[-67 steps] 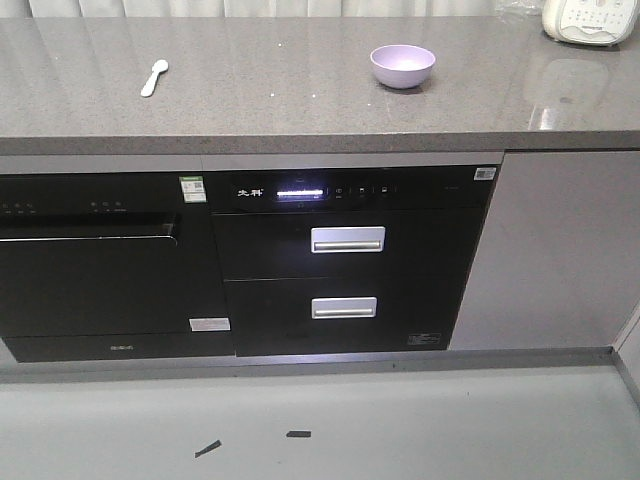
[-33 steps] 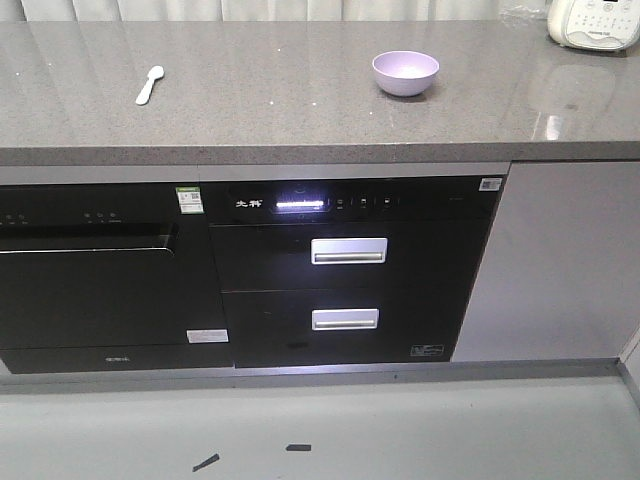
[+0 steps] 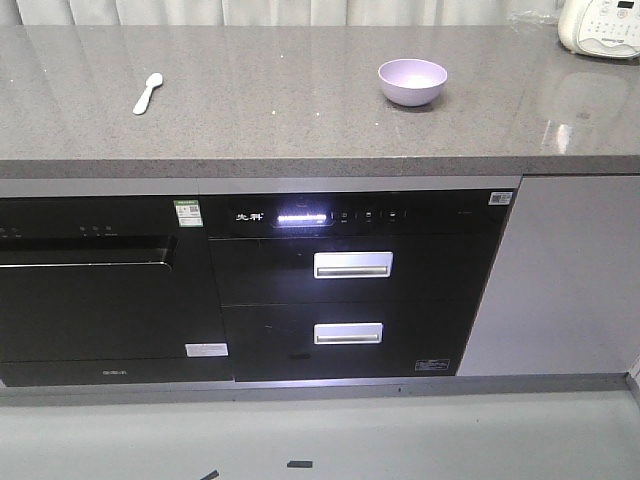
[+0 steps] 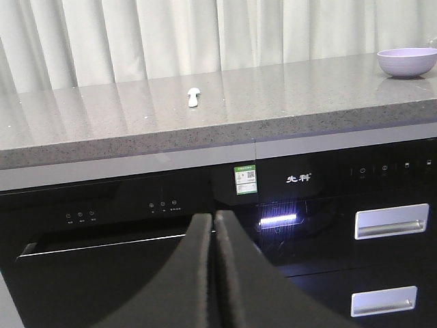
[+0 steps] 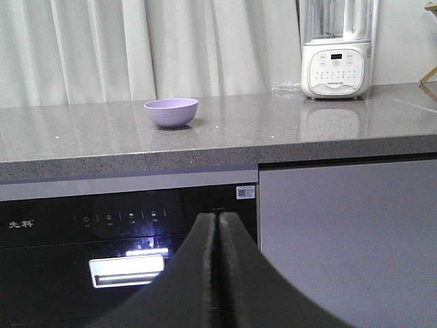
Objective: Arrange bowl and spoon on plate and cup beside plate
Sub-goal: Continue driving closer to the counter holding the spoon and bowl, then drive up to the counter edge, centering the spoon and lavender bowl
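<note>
A lavender bowl (image 3: 412, 81) stands upright on the grey counter (image 3: 280, 100), right of centre; it also shows as the bowl (image 4: 407, 61) and the bowl (image 5: 171, 112) in the wrist views. A pale spoon (image 3: 148, 92) lies at the counter's left; the left wrist view has the spoon (image 4: 193, 98) too. My left gripper (image 4: 214, 217) is shut and empty, above counter height, far from both. My right gripper (image 5: 218, 216) is likewise shut and empty, above counter height. The plate and the cup are out of view.
A white blender (image 5: 336, 51) stands at the counter's far right corner, with its base (image 3: 602, 25) in the front view. Black built-in appliances (image 3: 350, 280) with two silver drawer handles fill the cabinet front. White curtains (image 4: 205, 34) hang behind the counter. Small dark scraps lie on the floor (image 3: 300, 440).
The whole scene has shifted down and slightly right in the front view, with the counter seen a little more fully. Bowl and spoon have not moved on the counter.
</note>
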`<state>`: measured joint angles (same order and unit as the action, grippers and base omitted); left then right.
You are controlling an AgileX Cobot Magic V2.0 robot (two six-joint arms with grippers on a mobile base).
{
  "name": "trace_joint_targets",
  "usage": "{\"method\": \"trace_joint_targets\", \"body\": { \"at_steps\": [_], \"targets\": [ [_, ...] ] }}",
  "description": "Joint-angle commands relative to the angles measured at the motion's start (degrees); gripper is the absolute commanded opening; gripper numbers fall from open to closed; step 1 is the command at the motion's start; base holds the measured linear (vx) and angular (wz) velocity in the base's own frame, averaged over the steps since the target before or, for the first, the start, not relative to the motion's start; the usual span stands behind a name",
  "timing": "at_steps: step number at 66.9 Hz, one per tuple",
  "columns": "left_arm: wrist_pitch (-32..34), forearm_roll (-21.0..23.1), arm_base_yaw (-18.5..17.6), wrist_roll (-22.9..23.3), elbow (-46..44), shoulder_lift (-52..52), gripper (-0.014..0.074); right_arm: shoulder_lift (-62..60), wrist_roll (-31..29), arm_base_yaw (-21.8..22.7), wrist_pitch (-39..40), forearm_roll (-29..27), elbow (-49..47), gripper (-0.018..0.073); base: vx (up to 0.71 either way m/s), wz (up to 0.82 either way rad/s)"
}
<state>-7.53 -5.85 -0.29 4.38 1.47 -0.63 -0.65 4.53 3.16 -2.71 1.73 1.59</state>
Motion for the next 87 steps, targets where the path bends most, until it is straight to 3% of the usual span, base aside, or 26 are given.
{"method": "trace_joint_targets", "body": {
  "at_steps": [1, 87],
  "targets": [
    [3.8, 0.1, 0.1, 0.3, -0.4, -0.2, -0.0006, -0.6, -0.1, 0.1, 4.0, 0.3, 0.3, -0.0003, 0.08, -0.01],
    [3.8, 0.1, 0.1, 0.3, -0.4, -0.2, -0.0006, -0.6, -0.1, 0.1, 4.0, 0.3, 0.3, -0.0003, 0.08, 0.0]
  ]
}}
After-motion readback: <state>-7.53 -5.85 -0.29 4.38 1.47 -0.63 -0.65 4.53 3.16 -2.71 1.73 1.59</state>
